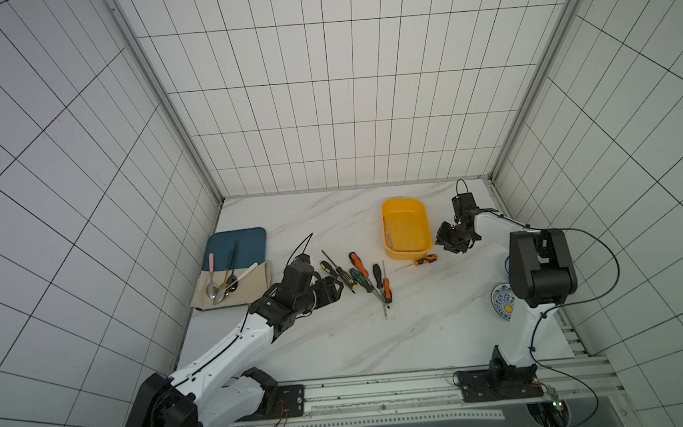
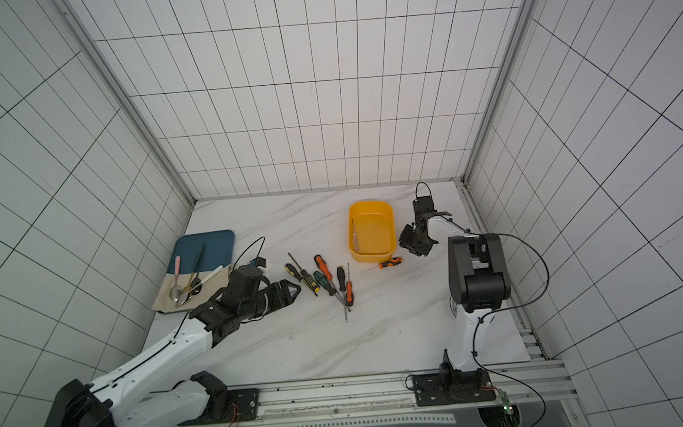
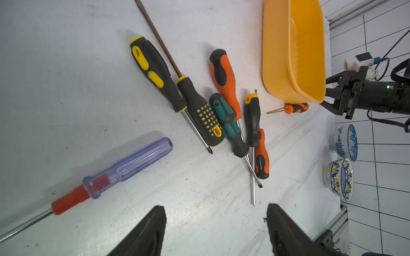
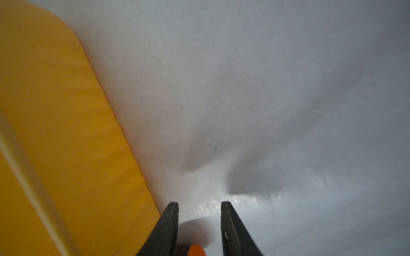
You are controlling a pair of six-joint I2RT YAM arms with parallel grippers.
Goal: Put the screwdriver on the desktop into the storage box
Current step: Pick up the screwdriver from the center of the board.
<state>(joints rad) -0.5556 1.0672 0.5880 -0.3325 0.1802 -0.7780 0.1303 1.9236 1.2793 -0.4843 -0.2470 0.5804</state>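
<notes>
The right gripper (image 4: pixel 199 202) is hovering low over the desktop (image 1: pixel 341 339), just beside the storage box (image 1: pixel 407 254). In the right wrist view its fingers (image 4: pixel 170 221) are standing a little apart. The orange end of the small orange-black screwdriver (image 4: pixel 195 250) is showing between them, with a gap on one side, so they are not pinching it. In both top views this screwdriver is lying on the desktop, just beside the box wall that faces the robot. A thin screwdriver (image 1: pixel 388 233) is lying inside the box, and neither wrist view is showing that one.

The left gripper (image 3: pixel 215 206) is keeping its fingers widely spread above bare desktop, with nothing between them. Its wrist view is showing a clear purple screwdriver (image 3: pixel 124 168) with a red collar, which the top views are not showing. It is also showing two patterned bowls (image 3: pixel 346 144), while in a top view only one bowl (image 1: pixel 503 300) is peeking from behind the right arm. A group of screwdrivers (image 1: pixel 361 277) is lying between the two grippers.
</notes>
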